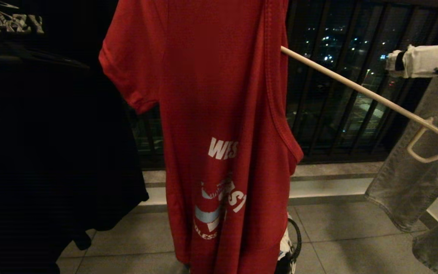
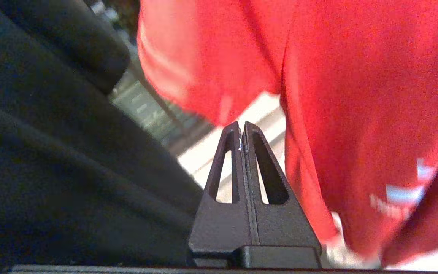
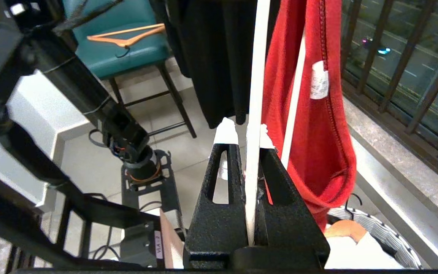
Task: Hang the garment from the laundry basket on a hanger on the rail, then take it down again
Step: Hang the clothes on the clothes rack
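The shirt (image 1: 211, 125) hangs in front of you in the head view, draped long and narrow, one sleeve out to your left and the "WEST COAST" print low on the cloth. It is threaded on the hanger (image 1: 359, 89), whose cream arm pokes out of the neck side and slopes down to your right, running on past a small hook under it and out of view. In the right wrist view another bar of the hanger runs straight between the right gripper (image 3: 248, 131) jaws, which are clenched on it, with the red cloth and its white label just beside. So the weight of shirt and hanger is on your right arm; whether the hanger's top hook is over any rail you cannot tell.

Judge the shirt as light, soft and limp: it will swing and slide along the smooth wire if you tilt the hanger far. The wire itself looks thin and likely springy, so keep the grip near the neck rather than out at the tip.

Your left gripper (image 2: 242, 129) is clamped shut on nothing, sitting low beside the sleeve, between the shirt and the black tee (image 1: 51, 144). If you need it, pinch the shoulder seam or collar, not the loose body.

The basket (image 1: 293, 243) stands on the floor behind the hem. Jeans (image 1: 413, 179) hang at your right, and a chair (image 3: 127, 45) with a tan hanger lies behind.
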Robot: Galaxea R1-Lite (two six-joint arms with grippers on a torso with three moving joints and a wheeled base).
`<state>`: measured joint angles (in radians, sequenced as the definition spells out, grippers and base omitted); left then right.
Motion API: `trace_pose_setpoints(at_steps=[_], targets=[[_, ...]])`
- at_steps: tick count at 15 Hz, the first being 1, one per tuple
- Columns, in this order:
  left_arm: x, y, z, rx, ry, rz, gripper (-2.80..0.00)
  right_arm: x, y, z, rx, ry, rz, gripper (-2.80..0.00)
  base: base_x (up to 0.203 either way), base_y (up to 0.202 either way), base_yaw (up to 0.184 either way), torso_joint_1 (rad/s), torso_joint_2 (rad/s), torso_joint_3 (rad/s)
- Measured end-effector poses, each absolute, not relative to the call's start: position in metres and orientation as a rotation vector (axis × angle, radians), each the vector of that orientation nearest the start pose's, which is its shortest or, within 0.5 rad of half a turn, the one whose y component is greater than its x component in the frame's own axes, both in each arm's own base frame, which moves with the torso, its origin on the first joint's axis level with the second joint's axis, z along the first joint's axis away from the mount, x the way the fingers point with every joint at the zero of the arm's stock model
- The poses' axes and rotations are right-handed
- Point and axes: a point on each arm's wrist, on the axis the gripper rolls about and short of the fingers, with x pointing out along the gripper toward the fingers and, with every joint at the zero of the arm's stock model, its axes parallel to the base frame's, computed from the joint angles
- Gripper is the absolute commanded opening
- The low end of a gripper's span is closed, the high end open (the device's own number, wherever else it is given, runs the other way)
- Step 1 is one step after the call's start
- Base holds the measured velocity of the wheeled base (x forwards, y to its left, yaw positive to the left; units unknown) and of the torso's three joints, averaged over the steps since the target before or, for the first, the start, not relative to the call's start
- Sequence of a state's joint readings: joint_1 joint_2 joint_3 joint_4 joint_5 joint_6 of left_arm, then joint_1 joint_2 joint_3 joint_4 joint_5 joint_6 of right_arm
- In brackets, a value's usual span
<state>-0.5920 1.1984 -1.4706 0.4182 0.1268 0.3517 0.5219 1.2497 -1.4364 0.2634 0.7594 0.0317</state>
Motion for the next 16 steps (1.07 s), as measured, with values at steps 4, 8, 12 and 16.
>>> trace_pose_setpoints(at_steps=[4, 8, 12, 16], targets=[[0.145, -0.077, 0.396, 0.351, -0.039, -0.39, -2.8, 0.149, 0.096, 0.379, 0.037, 0.135, 1.222, -2.8, 0.0, 0.0, 0.0, 0.0, 0.0, 0.0], [0.168, -0.067, 0.409, 0.355, -0.068, -0.473, -2.8, 0.176, 0.103, 0.374, 0.001, 0.15, 1.193, -2.8, 0.0, 0.0, 0.0, 0.0, 0.0, 0.0], [0.186, -0.05, 0.422, 0.383, -0.028, -0.554, -2.8, 0.197, 0.112, 0.362, -0.054, 0.166, 1.2, -2.8, 0.0, 0.0, 0.0, 0.0, 0.0, 0.0], [0.206, -0.04, 0.416, 0.52, 0.026, -0.636, -2.8, 0.206, 0.119, 0.352, -0.097, 0.189, 1.217, -2.8, 0.0, 0.0, 0.0, 0.0, 0.0, 0.0]])
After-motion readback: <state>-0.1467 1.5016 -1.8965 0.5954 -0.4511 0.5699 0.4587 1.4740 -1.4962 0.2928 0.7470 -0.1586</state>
